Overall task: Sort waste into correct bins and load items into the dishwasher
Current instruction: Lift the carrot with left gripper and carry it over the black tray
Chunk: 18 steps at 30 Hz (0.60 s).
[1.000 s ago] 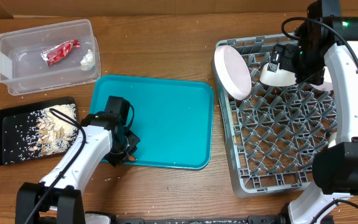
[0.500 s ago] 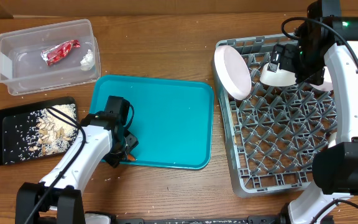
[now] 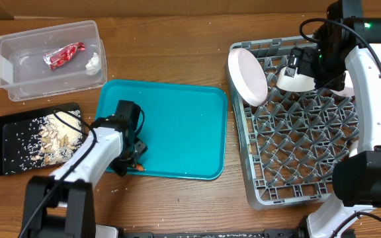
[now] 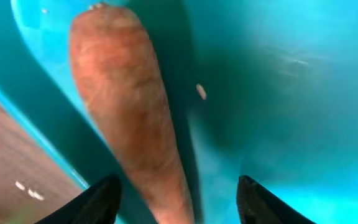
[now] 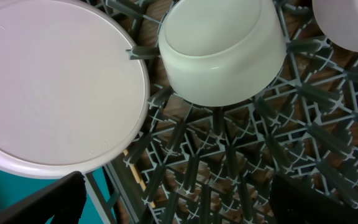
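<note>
**Mostly plastic on a wood table**

The teal tray (image 4: 278, 93) is smooth, glossy plastic. The carrot (image 4: 129, 112) has dull, rough skin. The table (image 3: 177, 53) is wood grain with a low sheen. The grey rack (image 5: 219, 121) looks like matt moulded plastic, while the plate (image 5: 55, 87) and bowl (image 5: 222, 56) are smooth and softly shiny. The tub (image 3: 18, 73) is cloudy clear plastic, the red wrapper (image 3: 63, 55) crinkly and shiny.

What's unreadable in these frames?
- Carrot: left wrist, lower end cut off by bottom edge; overhead, mostly hidden under left gripper.
- Second cup: right wrist, cropped by top-right corner.
- Crumbs on black tray: overhead, too small to identify.
</note>
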Motion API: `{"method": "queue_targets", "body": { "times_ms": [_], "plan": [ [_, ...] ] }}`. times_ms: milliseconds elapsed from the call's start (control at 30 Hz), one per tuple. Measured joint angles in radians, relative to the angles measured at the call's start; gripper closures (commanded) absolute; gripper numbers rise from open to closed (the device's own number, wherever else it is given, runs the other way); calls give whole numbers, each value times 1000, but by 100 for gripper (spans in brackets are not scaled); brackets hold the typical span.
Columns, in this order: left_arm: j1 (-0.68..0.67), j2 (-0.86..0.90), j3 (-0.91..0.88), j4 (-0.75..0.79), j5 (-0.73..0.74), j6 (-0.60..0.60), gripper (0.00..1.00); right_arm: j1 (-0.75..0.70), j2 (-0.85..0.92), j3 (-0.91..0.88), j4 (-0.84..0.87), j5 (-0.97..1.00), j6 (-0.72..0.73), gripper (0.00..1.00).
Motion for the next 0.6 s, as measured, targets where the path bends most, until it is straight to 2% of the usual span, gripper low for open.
{"method": "queue_targets", "body": {
  "times_ms": [67,167,400,600],
  "plan": [
    [0,19,10,5,0,-3,73,0,0,0,0,0,0,3],
    [0,24,11,-2,-1,1,88,0,0,0,-2,0,0,3],
    [36,27,76,-112,-8,56,96,0,0,0,-6,0,0,3],
    [149,24,276,-232,-52,143,95,0,0,0,-7,0,0,3]
  ]
}}
